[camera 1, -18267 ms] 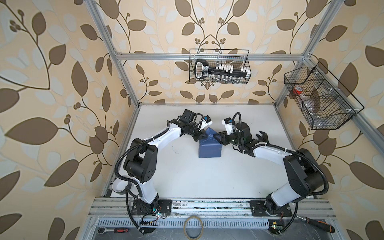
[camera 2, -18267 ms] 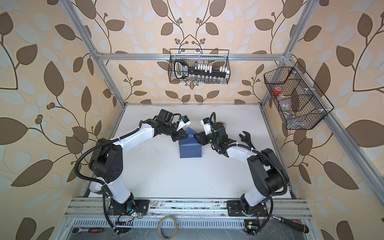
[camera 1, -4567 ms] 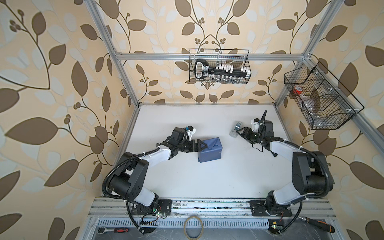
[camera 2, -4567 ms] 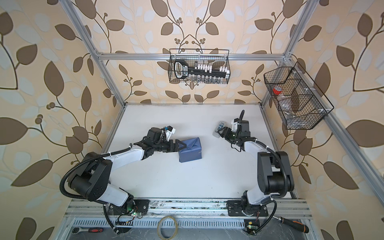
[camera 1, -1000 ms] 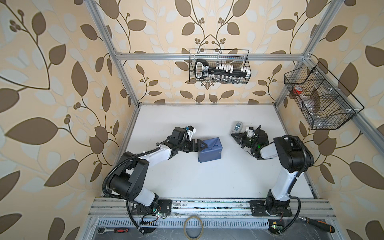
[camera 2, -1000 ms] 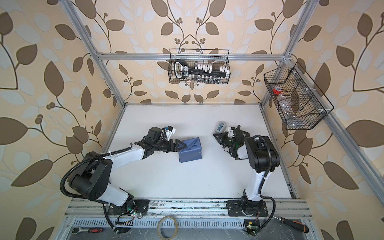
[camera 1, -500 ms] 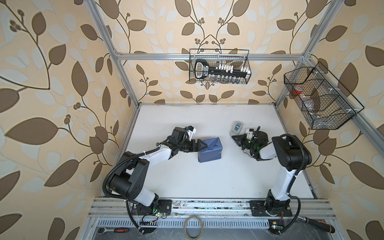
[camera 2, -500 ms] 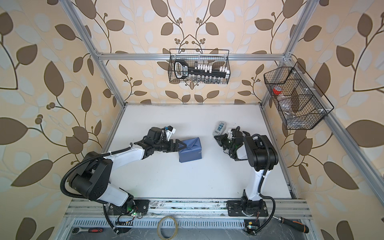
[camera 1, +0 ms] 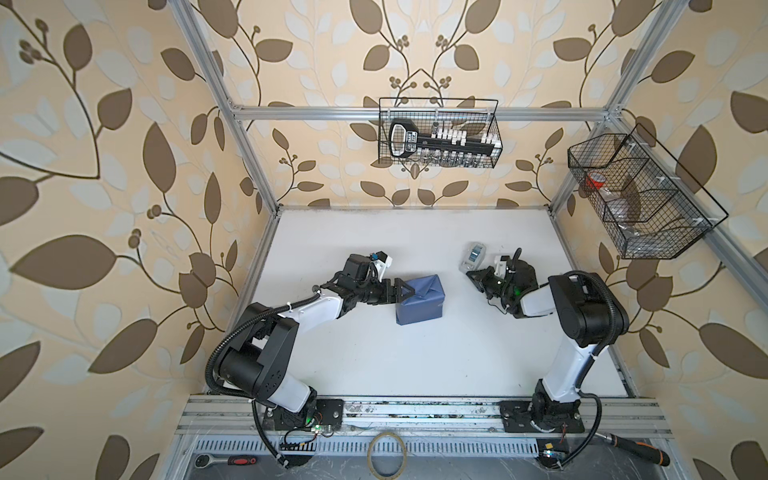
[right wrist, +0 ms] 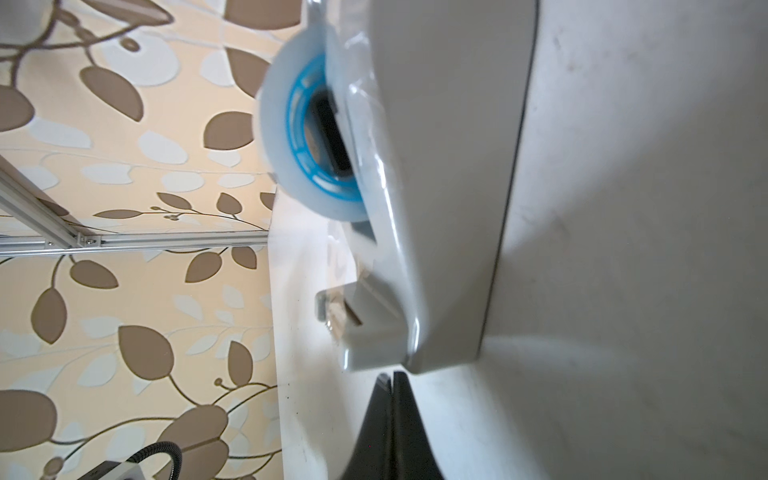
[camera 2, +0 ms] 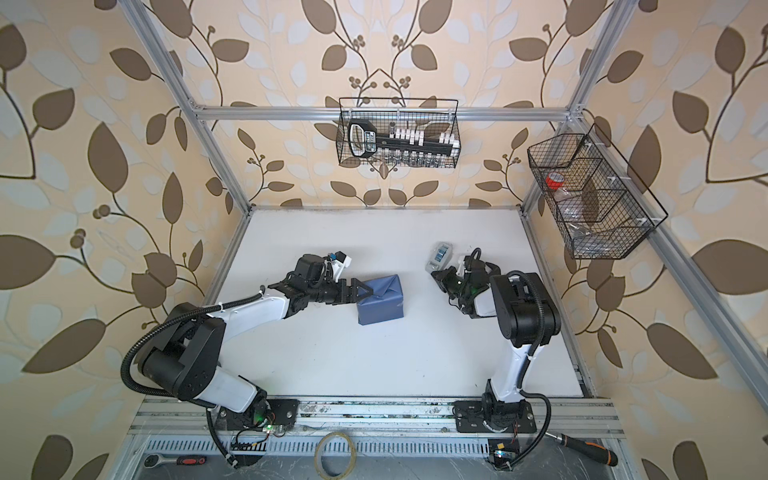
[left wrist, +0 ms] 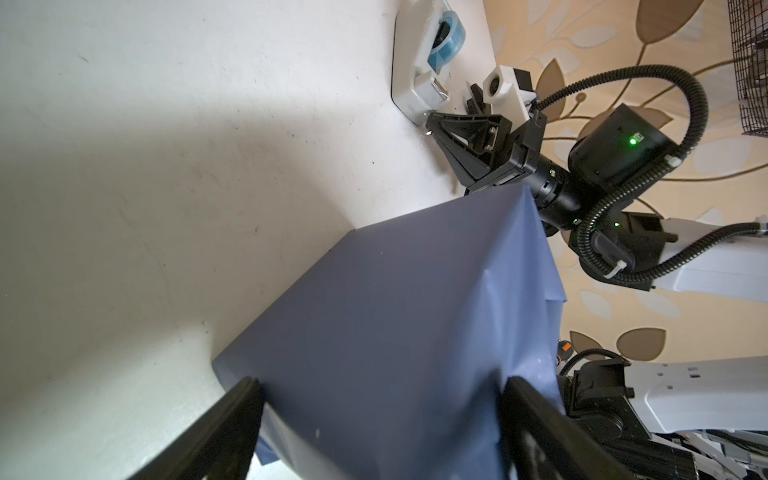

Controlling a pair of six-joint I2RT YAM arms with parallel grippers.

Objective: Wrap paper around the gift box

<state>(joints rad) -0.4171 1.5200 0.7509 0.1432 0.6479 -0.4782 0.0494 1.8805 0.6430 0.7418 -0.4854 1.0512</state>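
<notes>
The gift box is hidden inside the slate-blue paper [camera 1: 419, 299] [camera 2: 380, 303], which forms a wrapped block at the middle of the white table [camera 1: 374, 361]. My left gripper [camera 1: 401, 290] [camera 2: 361, 291] is open wide at the block's left end. In the left wrist view the left gripper [left wrist: 382, 390] has one finger on each side of the paper [left wrist: 395, 311]. My right gripper [camera 1: 471, 274] [camera 2: 434, 275] [right wrist: 390, 374] is shut with nothing in it. Its tips sit just off the cutter end of the clear tape dispenser [camera 1: 473, 257] [camera 2: 440, 254] [right wrist: 436, 208].
A wire basket [camera 1: 440, 137] with a tool set hangs on the back wall. Another wire basket [camera 1: 640, 195] hangs on the right wall. A tape ring [camera 1: 387, 451], a ratchet [camera 1: 224, 460] and a screwdriver [camera 1: 636, 451] lie on the front rail.
Over the last second almost nothing moved. The left gripper stays wide at the wrapped block. The right gripper stays shut by the dispenser, its arm folded up since several seconds ago.
</notes>
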